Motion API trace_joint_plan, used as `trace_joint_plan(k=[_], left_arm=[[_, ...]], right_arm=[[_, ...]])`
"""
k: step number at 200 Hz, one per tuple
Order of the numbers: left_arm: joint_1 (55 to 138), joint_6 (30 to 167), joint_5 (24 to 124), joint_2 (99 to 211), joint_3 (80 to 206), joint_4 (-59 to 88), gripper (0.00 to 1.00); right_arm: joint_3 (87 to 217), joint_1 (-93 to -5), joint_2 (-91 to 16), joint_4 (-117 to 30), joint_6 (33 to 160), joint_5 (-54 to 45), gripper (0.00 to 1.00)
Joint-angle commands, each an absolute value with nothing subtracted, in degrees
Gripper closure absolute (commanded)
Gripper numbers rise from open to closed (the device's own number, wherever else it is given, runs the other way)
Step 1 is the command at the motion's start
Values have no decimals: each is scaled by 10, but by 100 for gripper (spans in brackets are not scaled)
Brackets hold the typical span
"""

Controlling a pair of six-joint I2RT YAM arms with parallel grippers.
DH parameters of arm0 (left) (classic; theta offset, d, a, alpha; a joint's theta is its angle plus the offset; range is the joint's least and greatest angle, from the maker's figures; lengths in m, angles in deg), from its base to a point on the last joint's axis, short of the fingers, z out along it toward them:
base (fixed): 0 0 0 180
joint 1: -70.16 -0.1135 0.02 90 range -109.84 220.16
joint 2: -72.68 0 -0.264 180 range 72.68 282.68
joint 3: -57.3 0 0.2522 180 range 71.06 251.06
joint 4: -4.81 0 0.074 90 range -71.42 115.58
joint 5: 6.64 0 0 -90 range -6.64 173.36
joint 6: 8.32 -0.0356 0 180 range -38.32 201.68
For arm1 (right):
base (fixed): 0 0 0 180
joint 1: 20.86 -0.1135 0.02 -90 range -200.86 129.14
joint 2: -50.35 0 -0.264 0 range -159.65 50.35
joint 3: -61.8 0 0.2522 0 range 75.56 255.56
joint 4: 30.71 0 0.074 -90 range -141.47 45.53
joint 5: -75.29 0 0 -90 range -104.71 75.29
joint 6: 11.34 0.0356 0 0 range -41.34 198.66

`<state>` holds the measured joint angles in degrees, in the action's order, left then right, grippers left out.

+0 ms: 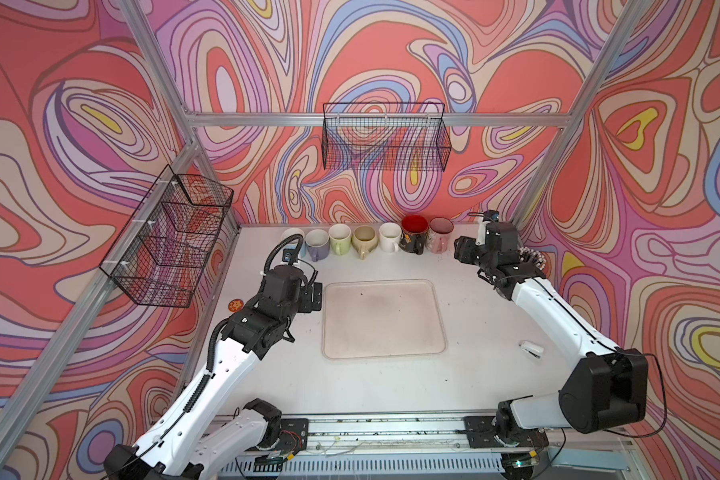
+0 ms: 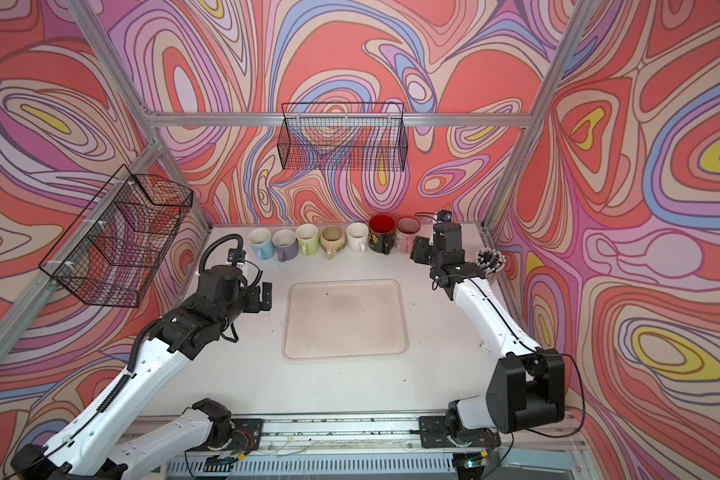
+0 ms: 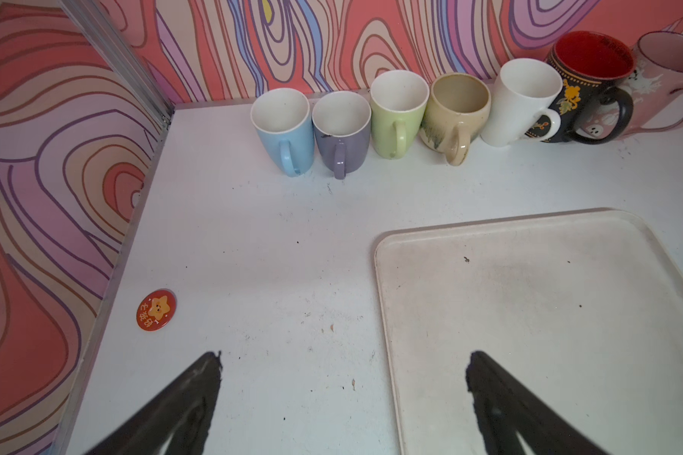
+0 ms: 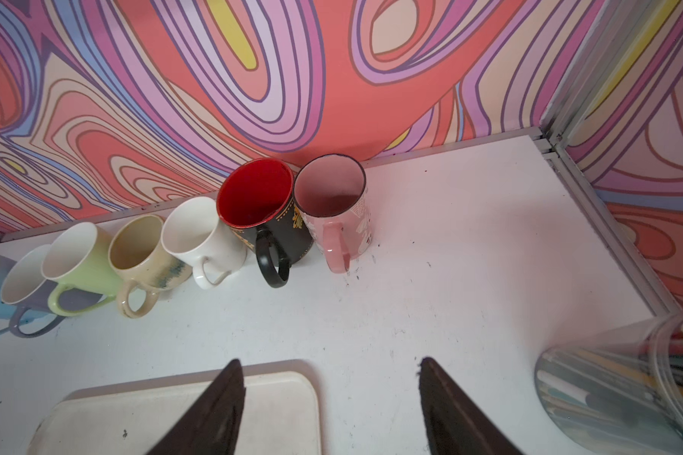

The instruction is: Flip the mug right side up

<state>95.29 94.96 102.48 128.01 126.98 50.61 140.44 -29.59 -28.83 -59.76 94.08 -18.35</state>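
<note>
The pink mug (image 4: 340,220) stands upright on the desk (image 4: 470,244), mouth up and long axis vertical. It is straight ahead of the right hand (image 4: 330,370), near but not touching, handle turned back toward it. That hand is released, jaws apart with nothing between. The left hand (image 3: 344,362) is also spread and empty but well away, so the right arm is nearer. The turning looks done; what seems left is a straight retreat, clear of the black mug (image 4: 269,220) just beside.
</note>
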Motion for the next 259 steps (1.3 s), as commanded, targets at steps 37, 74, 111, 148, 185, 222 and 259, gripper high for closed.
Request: trace_joint_plan(k=[37,74,111,148,185,222,259], left_arm=[[950,967,1086,1223,1192,394,0],[927,950,1107,1214,1147,301,0],[819,961,1030,1308,1139,274,0],[759,950,1038,1419,1127,185,0],[749,919,1050,1514,1125,70,0],[738,882,1016,1592,1153,15,0],[732,879,990,1626,1170,-37,0]], right_arm=[[1257,-302,-182,-525,995,-235,2],[1132,-302,-150,-397,990,-287,2],[1033,-303,-161,-236,949,-340,2],[1002,-302,-216,-104,855,-425,2],[1043,-302,-328,-42,819,-421,2],[1113,-292,-400,-65,780,-419,2],[1153,-278,-436,-63,772,-410,2]])
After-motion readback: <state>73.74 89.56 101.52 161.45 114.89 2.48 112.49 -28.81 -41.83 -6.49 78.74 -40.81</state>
